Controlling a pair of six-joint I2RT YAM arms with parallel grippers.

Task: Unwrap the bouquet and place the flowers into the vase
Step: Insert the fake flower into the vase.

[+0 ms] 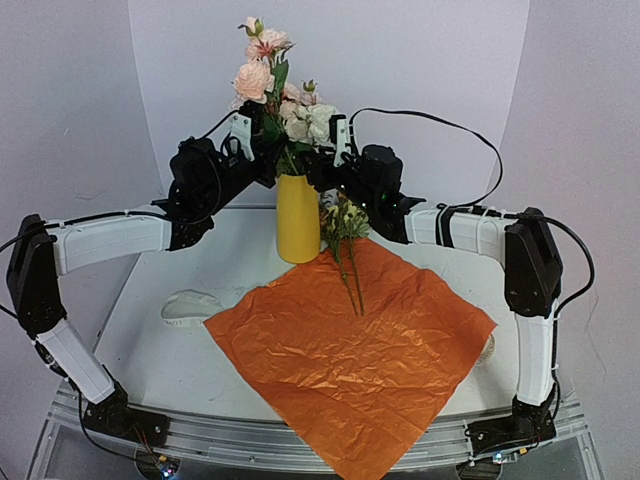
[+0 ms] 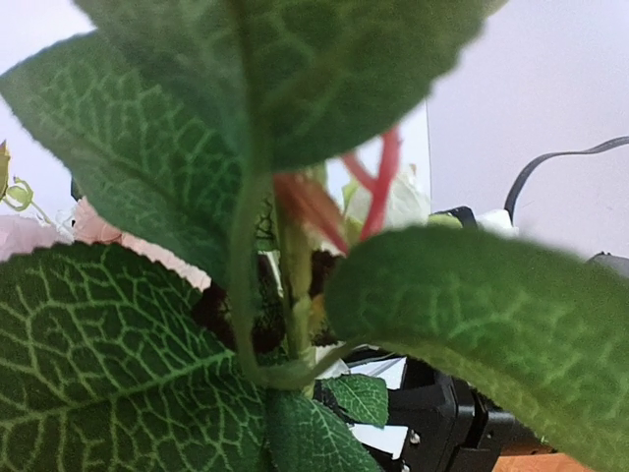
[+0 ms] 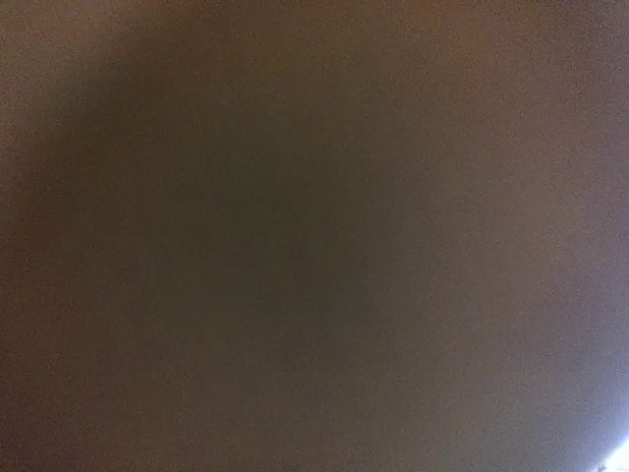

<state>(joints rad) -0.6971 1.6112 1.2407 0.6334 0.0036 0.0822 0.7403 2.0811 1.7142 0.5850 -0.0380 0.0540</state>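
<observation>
Orange wrapping paper lies spread flat across the table, one corner reaching the near edge, so the unwrapping looks done. What seems to be the pale ribbon sits loose on the table just left of the sheet. On the paper's far corner a sprig of the flowers, thin green stems with small blooms, lies flat just beside the yellow vase and not in it, so by my reckoning that part of the job is left. The vase stands upright just beyond the paper's far corner and holds a tall bunch of white and pink roses; whether any of the small stems are in among them I cannot tell. Both arms reach in above the vase mouth. The left fingers are pressed together on the left of the stems; the left wrist view is filled with big veined leaves, and I cannot see whether a stem is pinched between them. The right fingers sit close against the blooms on the other side. The right wrist view is dark and blocked, so I cannot tell how wide they stand.
</observation>
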